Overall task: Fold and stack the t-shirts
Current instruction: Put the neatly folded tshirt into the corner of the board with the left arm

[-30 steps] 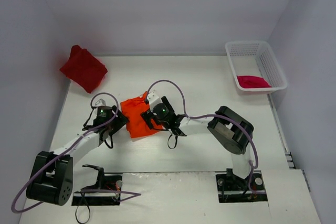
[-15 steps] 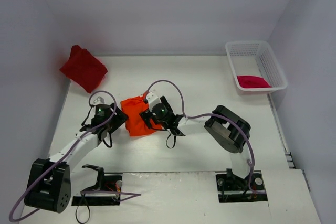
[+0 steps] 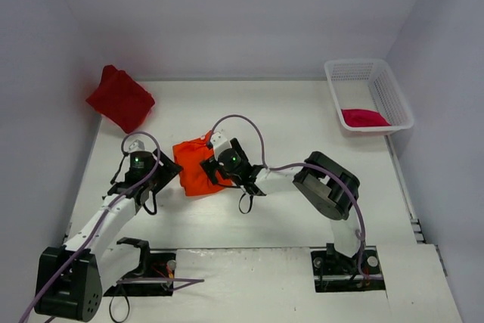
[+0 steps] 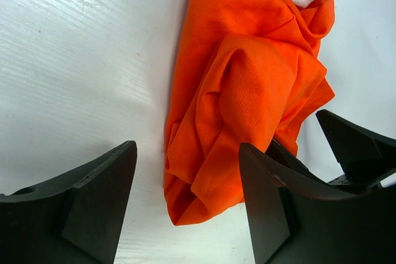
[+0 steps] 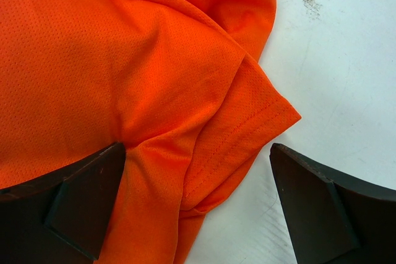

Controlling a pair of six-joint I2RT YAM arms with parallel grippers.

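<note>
The bright orange t-shirt (image 3: 190,170) lies crumpled at the table's middle left. My left gripper (image 3: 166,175) stands open at its left edge; in the left wrist view the shirt's bunched near end (image 4: 235,91) lies between the spread fingers (image 4: 99,196) without being pinched. My right gripper (image 3: 213,170) is open over the shirt's right side, its jaws (image 5: 198,148) straddling a stitched sleeve hem (image 5: 247,128), with one finger (image 5: 86,190) resting on the cloth. The dark red t-shirt (image 3: 121,100) sits bunched at the far left. The crimson-pink t-shirt (image 3: 364,117) lies in the basket.
A white mesh basket (image 3: 355,73) stands at the far right by the wall. Walls close in the table on the left, back and right. The right arm's finger (image 4: 356,146) shows in the left wrist view behind the orange cloth.
My left arm has risen slightly at the orange shirt's left edge, jaws still open. The right gripper has stayed in place over the shirt.
</note>
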